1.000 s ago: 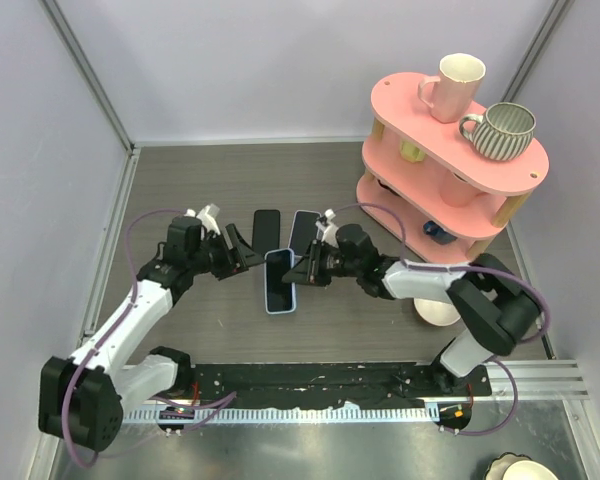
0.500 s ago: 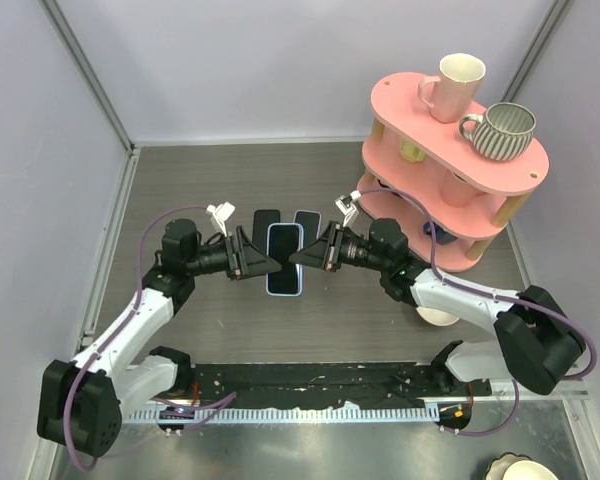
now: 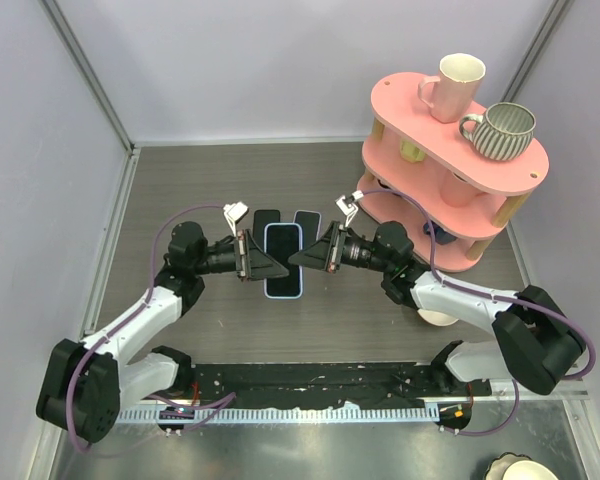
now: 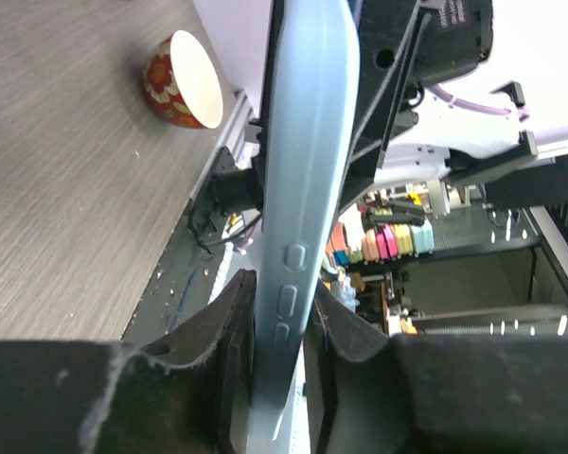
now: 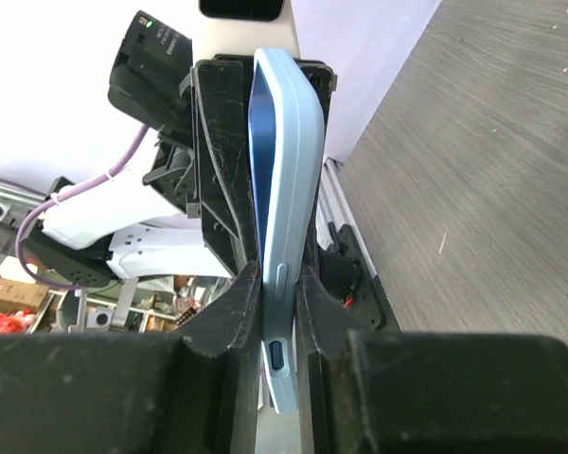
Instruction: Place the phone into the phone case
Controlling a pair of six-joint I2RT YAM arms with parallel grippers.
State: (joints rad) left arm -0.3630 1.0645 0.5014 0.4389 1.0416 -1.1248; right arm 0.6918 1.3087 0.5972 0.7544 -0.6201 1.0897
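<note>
Evidently the left gripper (image 3: 261, 264) has its fingers (image 4: 229, 331) drawn in narrow on one long edge of the light blue phone case (image 4: 308, 142), just by the side buttons. The case is held up off the table (image 3: 200, 190), between the two arms. The phone (image 3: 282, 258) shows as a dark screen framed by the blue rim, so it looks seated, though whether every corner has snapped home cannot be told. On the opposite edge the right gripper (image 3: 303, 258) is likewise nearly closed, with its fingers (image 5: 218, 246) pinching the case. I judge the pair to be light and stiff, a rigid slab in a slightly yielding, smooth shell that could slide under a thin pinch. It is best held by the long edges, clear of the buttons and the glass. Two dark phones (image 3: 267, 219) lie flat on the grey wood-grain table just behind. To the right stands a pink three-tier shelf (image 3: 400, 100) carrying a cream mug (image 3: 458, 82) and a ribbed mug (image 3: 505, 130). Pale walls close in on the left, back and right.
</note>
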